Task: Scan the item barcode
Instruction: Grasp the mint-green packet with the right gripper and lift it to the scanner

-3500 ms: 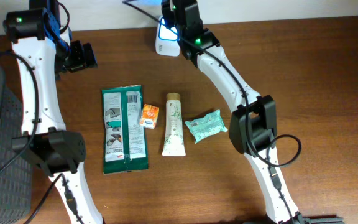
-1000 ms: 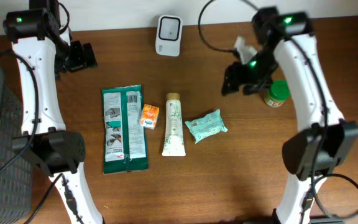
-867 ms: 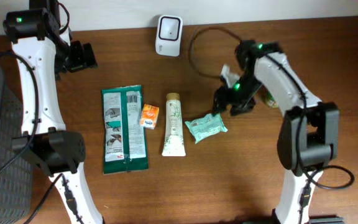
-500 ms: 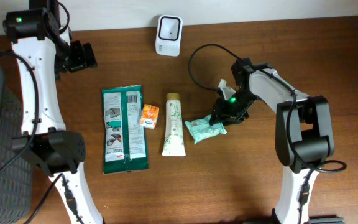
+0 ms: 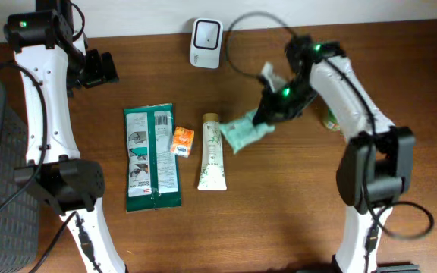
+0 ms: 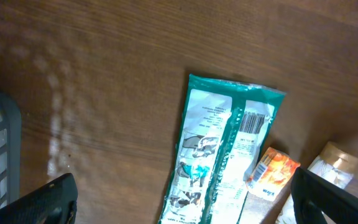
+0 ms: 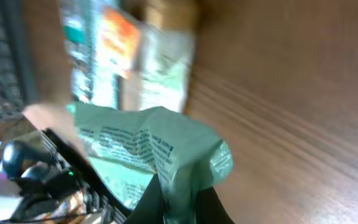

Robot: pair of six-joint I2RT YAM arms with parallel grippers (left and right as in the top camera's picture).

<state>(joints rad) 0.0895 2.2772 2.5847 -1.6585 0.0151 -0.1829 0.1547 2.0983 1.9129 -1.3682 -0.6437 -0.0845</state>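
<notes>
Overhead, green packet [image 5: 241,133] clamped in right end effector [image 5: 267,116], trailing toward tube [image 5: 212,152].

Grips pale green packet [image 5: 241,133] in right gripper [image 5: 265,117], pinched shut, at 2 o'clock from the tube [image 5: 212,154]; white scanner [image 5: 205,42] at 11 o'clock beyond.

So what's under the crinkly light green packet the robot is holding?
The light green crinkly packet, pinched in the right gripper, hangs over brown wooden table beside the cream plastic tube. The patch directly beneath it is covered from above.
</notes>
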